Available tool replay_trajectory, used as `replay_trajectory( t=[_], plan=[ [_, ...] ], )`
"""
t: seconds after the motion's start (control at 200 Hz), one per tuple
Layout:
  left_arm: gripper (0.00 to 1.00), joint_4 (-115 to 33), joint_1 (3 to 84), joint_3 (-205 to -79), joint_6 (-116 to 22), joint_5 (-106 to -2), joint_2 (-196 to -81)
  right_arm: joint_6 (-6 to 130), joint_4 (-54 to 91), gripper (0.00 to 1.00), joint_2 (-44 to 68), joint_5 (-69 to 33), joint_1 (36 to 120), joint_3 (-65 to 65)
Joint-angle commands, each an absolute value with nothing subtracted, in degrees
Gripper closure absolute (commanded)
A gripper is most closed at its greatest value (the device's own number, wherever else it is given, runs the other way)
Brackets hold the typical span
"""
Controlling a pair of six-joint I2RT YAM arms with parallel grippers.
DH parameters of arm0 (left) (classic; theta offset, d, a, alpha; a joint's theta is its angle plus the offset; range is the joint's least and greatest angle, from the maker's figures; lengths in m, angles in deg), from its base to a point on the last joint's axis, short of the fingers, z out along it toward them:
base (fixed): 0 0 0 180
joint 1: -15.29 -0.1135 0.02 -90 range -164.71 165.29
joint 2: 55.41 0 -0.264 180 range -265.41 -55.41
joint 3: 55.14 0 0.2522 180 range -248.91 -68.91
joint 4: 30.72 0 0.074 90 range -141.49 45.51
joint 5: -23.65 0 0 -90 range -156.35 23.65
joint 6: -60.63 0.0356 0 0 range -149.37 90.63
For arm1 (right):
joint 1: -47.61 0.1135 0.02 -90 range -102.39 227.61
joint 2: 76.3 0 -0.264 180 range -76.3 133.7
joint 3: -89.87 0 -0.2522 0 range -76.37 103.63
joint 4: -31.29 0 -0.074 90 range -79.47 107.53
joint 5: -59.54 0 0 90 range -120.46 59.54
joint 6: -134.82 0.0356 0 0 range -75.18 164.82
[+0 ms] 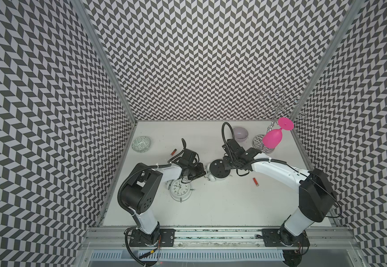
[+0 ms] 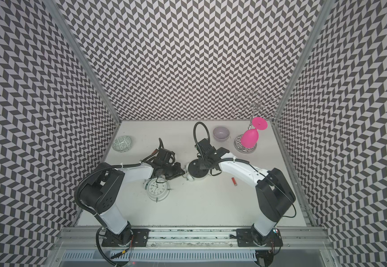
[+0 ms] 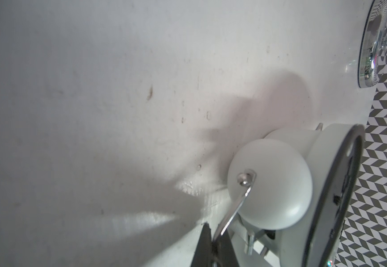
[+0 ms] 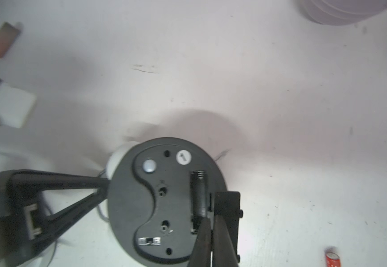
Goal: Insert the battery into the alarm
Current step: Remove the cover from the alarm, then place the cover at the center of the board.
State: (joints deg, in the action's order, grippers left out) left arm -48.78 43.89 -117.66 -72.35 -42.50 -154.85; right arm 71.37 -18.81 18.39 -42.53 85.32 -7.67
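Alarm (image 1: 219, 170): face-down, mid-surface, battery slot (image 4: 198, 191) facing up.
Left claw (image 3: 213, 232): pinching the alarm's wire handle (image 3: 232, 215).
Right claw (image 4: 207, 222): pressed together, tips at slot.
Battery (image 1: 255, 182): loose, toward the right edge; right arm nearer.

A round alarm clock (image 4: 164, 198) lies face down on the white bench (image 4: 280, 92), dark grey plastic back up. The closed right claw (image 4: 207, 218) has its tips at the spring-free end of the clock's open battery slot (image 4: 198, 191). The black left claw (image 4: 102, 186) grips the clock's wire handle near a white bell dome (image 4: 115, 159). A red cylindrical battery (image 4: 332, 260) lies well apart from the clock.
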Motion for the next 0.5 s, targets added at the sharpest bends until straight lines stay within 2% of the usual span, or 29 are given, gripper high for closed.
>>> replay_trajectory(
  t=[0.0,0.285,0.496],
  plan=[
    [1.00,-46.6,43.9,-117.8,-71.6,-42.6,-154.7,70.7,-14.2,0.98,18.0,-43.6,81.8,-13.4],
    [1.00,-48.3,43.9,-119.0,-70.9,-43.2,-155.1,67.2,-3.9,0.97,23.2,-41.7,78.7,-16.9],
    [1.00,-48.6,43.9,-119.1,-71.3,-44.0,-154.9,67.5,-5.3,0.64,17.6,-44.4,78.4,-18.4]
  ],
)
